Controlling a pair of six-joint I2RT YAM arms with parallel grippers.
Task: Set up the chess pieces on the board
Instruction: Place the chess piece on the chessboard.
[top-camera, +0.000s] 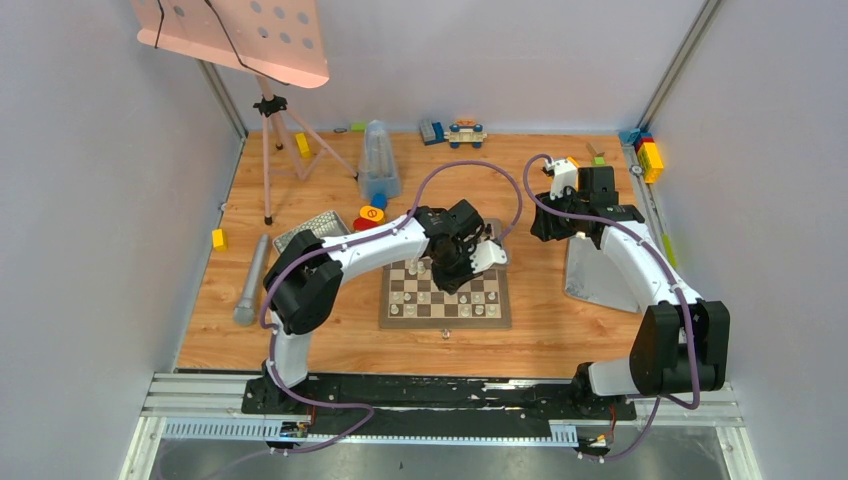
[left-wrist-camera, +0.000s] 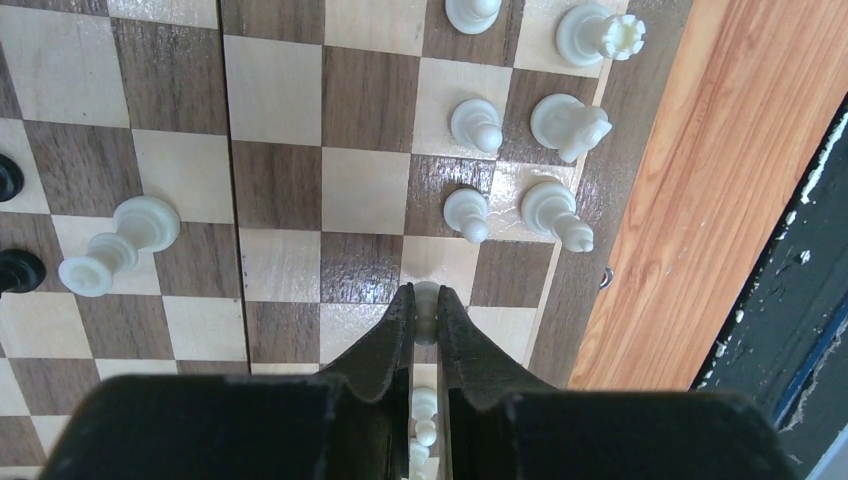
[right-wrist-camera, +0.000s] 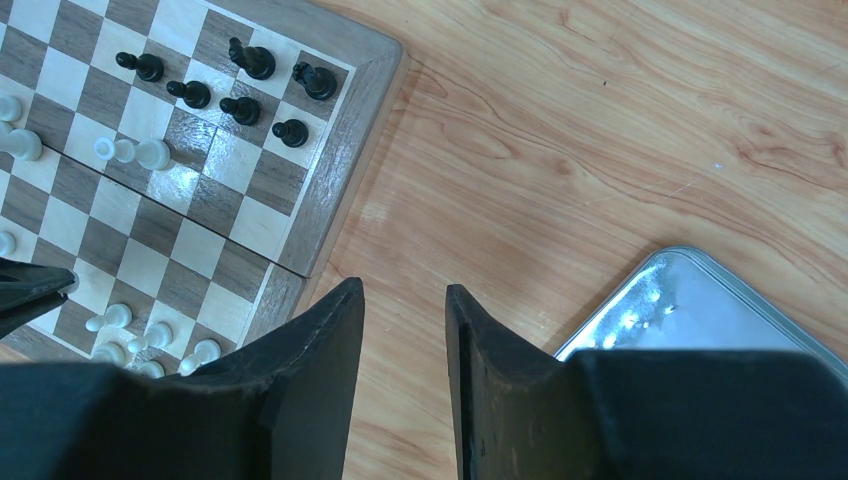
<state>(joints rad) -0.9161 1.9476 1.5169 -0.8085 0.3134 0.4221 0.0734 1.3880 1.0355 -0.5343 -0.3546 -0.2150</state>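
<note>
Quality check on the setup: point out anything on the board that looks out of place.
One white piece stands upright in the middle of the board, away from the white pieces along its edge.

Folding wooden chessboard (top-camera: 445, 322), partly set, flat at mid-table.
A white rook (left-wrist-camera: 598, 35), knight (left-wrist-camera: 568, 125) and bishop (left-wrist-camera: 555, 212) stand along one edge with two pawns (left-wrist-camera: 476, 124) in front. Black pieces (right-wrist-camera: 250, 60) cluster by the opposite edge's corner. One white piece (left-wrist-camera: 118, 247) stands upright mid-board, and another white pawn (left-wrist-camera: 426, 405) is pinched upright in the left gripper (left-wrist-camera: 427, 298).
</note>
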